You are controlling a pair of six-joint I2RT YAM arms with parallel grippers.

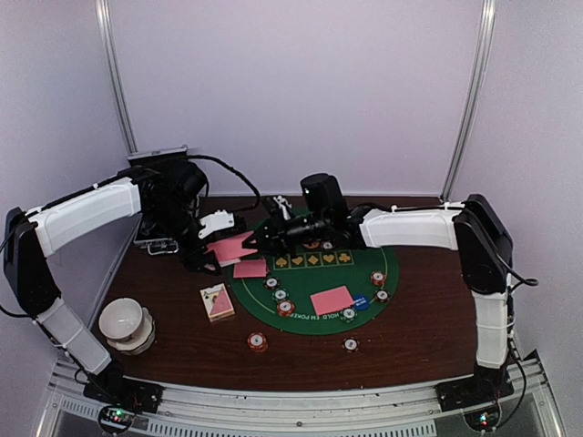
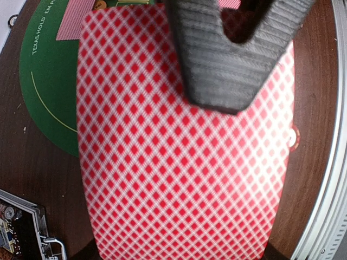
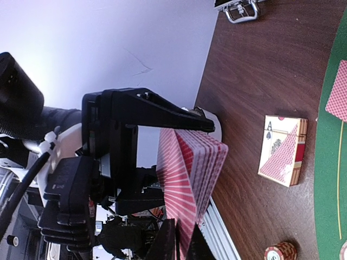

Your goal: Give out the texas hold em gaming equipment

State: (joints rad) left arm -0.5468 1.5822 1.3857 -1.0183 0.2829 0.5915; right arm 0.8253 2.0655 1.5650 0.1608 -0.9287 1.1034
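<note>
- Pink-backed stack of cards [image 2: 179, 162] hangs above the far left part of the surface [image 1: 437, 300], over the left edge of the green mat [image 1: 310, 278]. It is clamped between the jaws of the left tool [image 3: 184, 165].
- Right tool [image 3: 181, 246] meets the stack's edge, with one finger [image 2: 227, 70] lying on the top card. I cannot tell whether it pinches a card.
- A loose card [image 1: 332, 299] lies face down near the mat's near edge.
- A red chip [image 1: 258, 341] and a white chip [image 1: 350, 344] lie off the mat toward the near edge.
- The card box [image 1: 217, 301] lies left of the mat, and the bowl [image 1: 125, 320] stands by the near left corner.
</note>
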